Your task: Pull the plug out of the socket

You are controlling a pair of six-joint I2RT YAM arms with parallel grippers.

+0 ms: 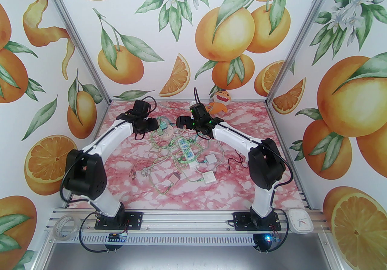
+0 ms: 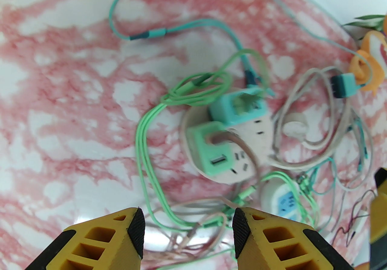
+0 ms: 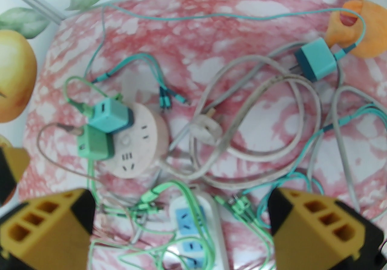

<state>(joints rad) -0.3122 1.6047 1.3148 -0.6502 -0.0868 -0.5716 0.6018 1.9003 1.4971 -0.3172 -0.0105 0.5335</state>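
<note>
Top view: the round socket (image 1: 166,134) lies toward the far side of the table (image 1: 127,184) amid tangled cables (image 1: 177,160).

Left wrist: the left fingers (image 2: 99,238) hover parted and empty above it. A green adapter (image 2: 208,151) and a blue adapter (image 2: 239,108) stand plugged into its pale pink face, so this looks like the approach.

Right wrist: the right fingers (image 3: 45,226) gape wide, empty. Next, one pair should pinch an adapter and lift straight.

White links (image 1: 112,139), black joints (image 1: 86,172), yellow jaws
</note>
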